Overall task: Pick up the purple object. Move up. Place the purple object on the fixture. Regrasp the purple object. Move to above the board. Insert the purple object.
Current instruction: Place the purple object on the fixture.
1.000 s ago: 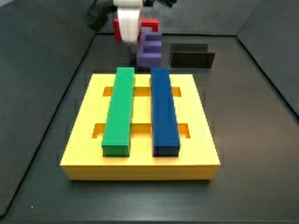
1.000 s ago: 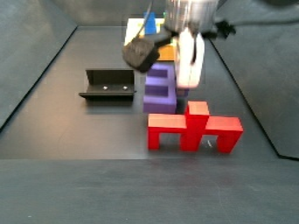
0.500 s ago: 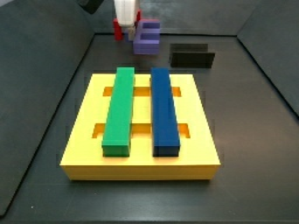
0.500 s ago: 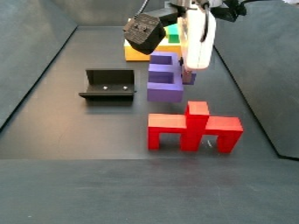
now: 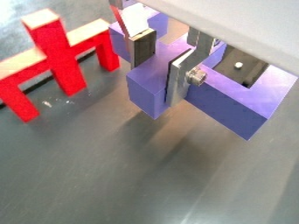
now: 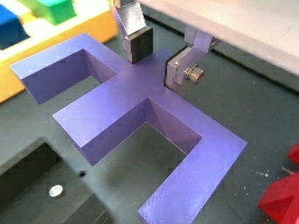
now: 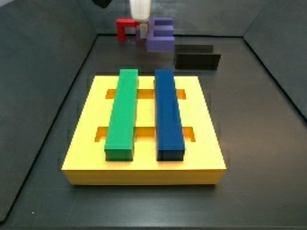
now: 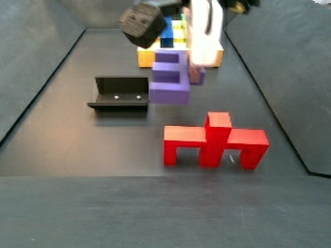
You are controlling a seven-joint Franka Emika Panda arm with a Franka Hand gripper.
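Note:
The purple object (image 8: 168,76) hangs in the air, clear of the floor, in both side views (image 7: 160,34). My gripper (image 8: 198,44) is shut on it; in both wrist views (image 5: 162,63) (image 6: 159,57) the silver fingers (image 6: 181,68) press on its middle bar, and its stepped arms (image 6: 105,114) spread out below. The black fixture (image 8: 119,94) stands on the floor, apart from the held piece, and shows in a side view (image 7: 198,57). The yellow board (image 7: 146,148) carries a green bar (image 7: 122,110) and a blue bar (image 7: 170,112).
A red cross-shaped piece (image 8: 214,143) stands on the floor near the held piece, also in a wrist view (image 5: 59,52) and a side view (image 7: 126,29). Dark walls enclose the floor on both sides.
My gripper has risen with the purple object, which has left the floor beside the red piece. Nothing else has moved.

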